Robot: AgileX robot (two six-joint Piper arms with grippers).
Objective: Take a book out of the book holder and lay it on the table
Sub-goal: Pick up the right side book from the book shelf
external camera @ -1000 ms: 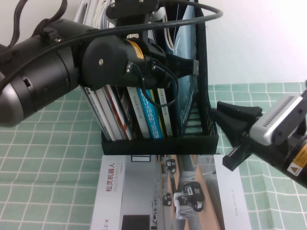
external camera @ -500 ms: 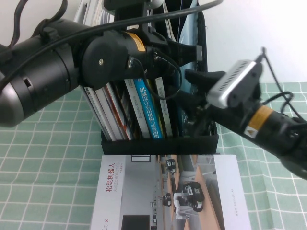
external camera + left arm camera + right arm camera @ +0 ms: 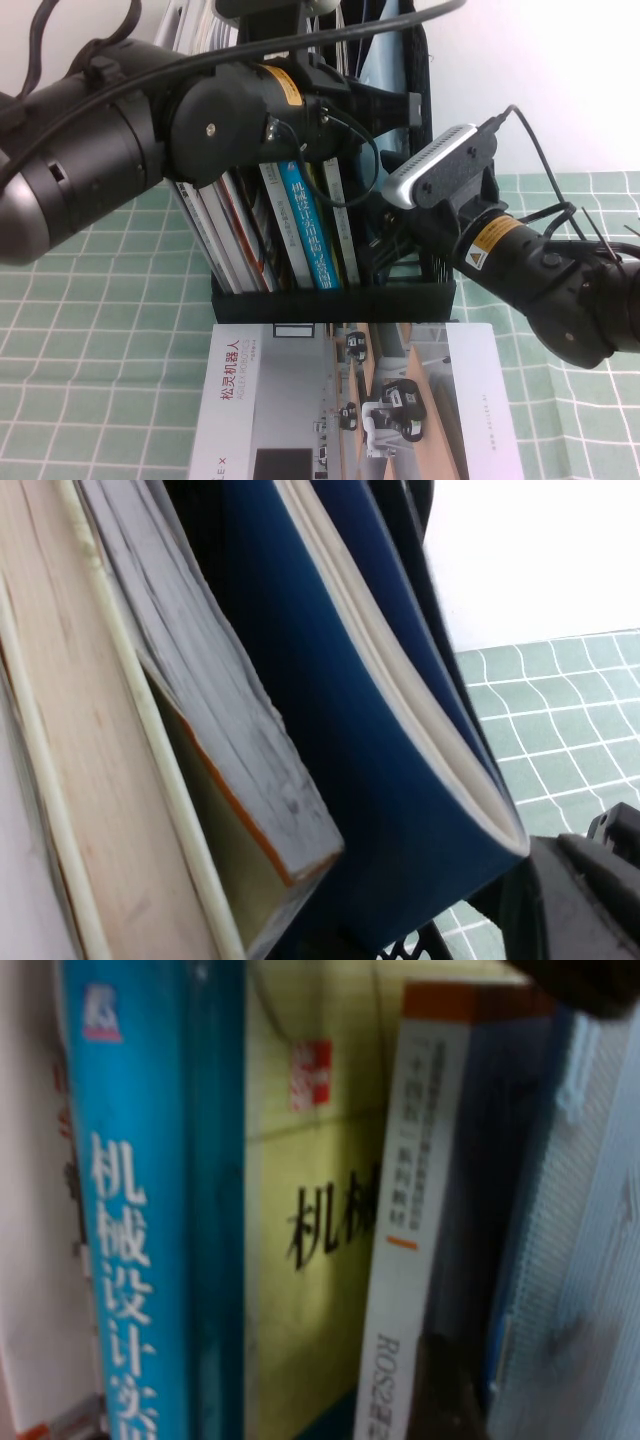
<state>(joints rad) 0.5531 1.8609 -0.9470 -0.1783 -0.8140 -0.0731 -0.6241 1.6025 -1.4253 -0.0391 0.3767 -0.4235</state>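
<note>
The black book holder [image 3: 330,300] stands upright on the green gridded table [image 3: 100,330], packed with books. The dark blue book [image 3: 340,740] leans in its rightmost compartment. Its pale patterned cover [image 3: 570,1260] fills one side of the right wrist view, and its top [image 3: 392,60] shows above the left arm. My left gripper [image 3: 400,105] is high against the upper part of that book, and a black part of it [image 3: 590,890] meets the book's corner. My right gripper [image 3: 385,235] reaches in from the right, open, one dark finger [image 3: 450,1390] between the white spine and the blue book.
A white-grey book with robot photos [image 3: 400,400] lies flat in front of the holder. Inside stand a light-blue-spined book [image 3: 308,225], a yellow book [image 3: 310,1210] and a white ROS spine [image 3: 410,1210]. The left arm's thick black body [image 3: 90,170] covers the holder's left side.
My right arm has swung in from the table's right side to the holder's right compartment, and its jaws have opened. The left arm has barely moved.
</note>
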